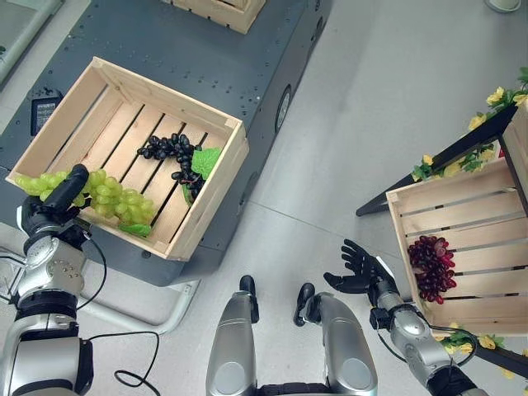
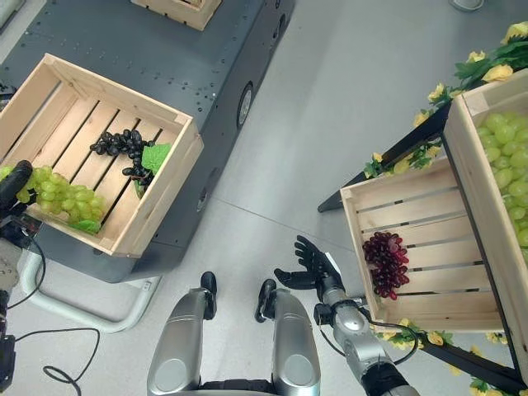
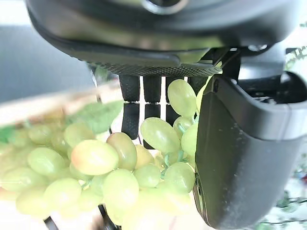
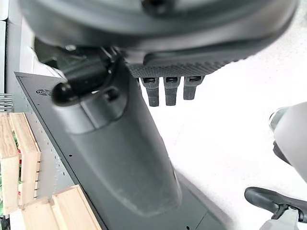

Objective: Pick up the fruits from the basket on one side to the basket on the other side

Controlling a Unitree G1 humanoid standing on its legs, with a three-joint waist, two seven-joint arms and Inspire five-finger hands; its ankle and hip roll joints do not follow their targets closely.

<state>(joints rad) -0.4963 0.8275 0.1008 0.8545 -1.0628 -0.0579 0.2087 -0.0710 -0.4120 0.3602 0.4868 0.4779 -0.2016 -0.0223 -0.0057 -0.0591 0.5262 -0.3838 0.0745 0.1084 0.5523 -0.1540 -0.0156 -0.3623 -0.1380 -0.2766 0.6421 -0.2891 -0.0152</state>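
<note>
Green grapes (image 1: 115,200) lie at the near rim of your left wooden crate (image 1: 216,177), gripped by the left robot hand (image 1: 59,200), thumb and fingers curled round them. Your right robot hand (image 1: 356,268) hangs open, empty, just beside the right crate (image 1: 410,235) holding red grapes (image 1: 432,266).

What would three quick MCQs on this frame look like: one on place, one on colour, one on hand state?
1. Where are the red grapes?
A. right crate
B. left crate
C. floor

2. What colour bunch does the left hand grip?
A. black
B. green
C. red

3. How is the right hand?
A. shut on grapes
B. open, holding nothing
C. pressed on a crate

Key: 1 A, they lie on the slats of the right crate. 2 B, the fingers curl round the green grapes in the left crate; the black grapes lie apart. 3 B, it hangs over the floor beside the right crate.
</note>
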